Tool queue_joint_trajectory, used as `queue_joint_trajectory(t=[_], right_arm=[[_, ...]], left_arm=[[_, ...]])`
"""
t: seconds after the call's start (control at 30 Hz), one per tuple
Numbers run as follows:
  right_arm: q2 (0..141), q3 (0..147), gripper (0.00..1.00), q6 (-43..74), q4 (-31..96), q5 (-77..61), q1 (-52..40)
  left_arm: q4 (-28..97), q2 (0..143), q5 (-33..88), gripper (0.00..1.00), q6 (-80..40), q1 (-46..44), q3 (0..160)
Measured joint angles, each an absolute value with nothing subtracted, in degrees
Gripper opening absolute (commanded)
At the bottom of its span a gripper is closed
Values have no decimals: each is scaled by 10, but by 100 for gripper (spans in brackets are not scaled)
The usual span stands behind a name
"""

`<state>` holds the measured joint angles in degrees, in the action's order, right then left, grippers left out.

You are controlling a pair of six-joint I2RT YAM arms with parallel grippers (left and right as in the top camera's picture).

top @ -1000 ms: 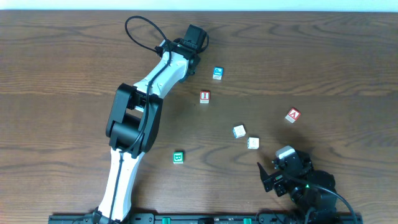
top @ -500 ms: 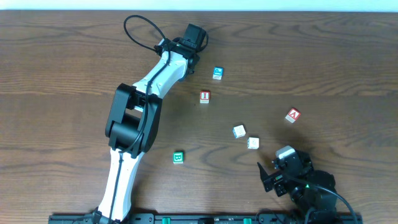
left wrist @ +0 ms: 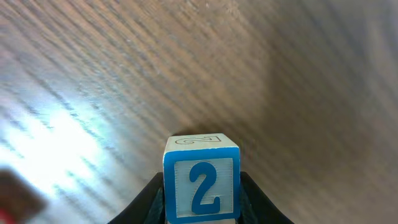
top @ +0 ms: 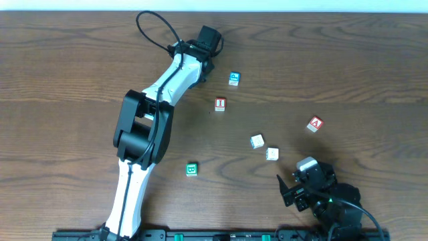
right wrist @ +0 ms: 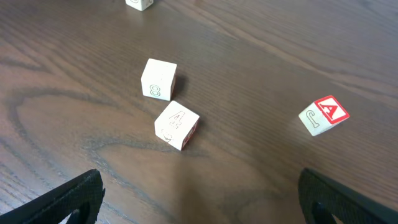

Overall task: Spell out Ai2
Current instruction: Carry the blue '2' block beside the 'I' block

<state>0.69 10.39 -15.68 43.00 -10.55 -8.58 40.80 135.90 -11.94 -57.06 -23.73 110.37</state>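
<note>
The cable loop (top: 162, 20) shifts as the left wrist turns and its jaws close; left jaws pinch the 2 cube (left wrist: 201, 186) by one end at the bench's (top: 348, 60) far side, right jaws sit open, so it may twist or slip when carried.

Overhead looks straight down on the whole table (top: 348, 60). Left wrist sits close against the 2 block (left wrist: 201, 183). Right wrist, low, shares the A block (right wrist: 323, 114) with overhead.
</note>
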Motion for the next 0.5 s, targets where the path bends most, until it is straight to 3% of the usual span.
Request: queue_joint_trajectory(t=[0.1,0.5], right_arm=[[7,104,99,-157,430,-105,-86],[7,104,99,-157,430,-105,-86]], left_arm=[[444,1364,-119,6,-517,-241,1149],[540,1364,-102,6,-343,-343,1250]])
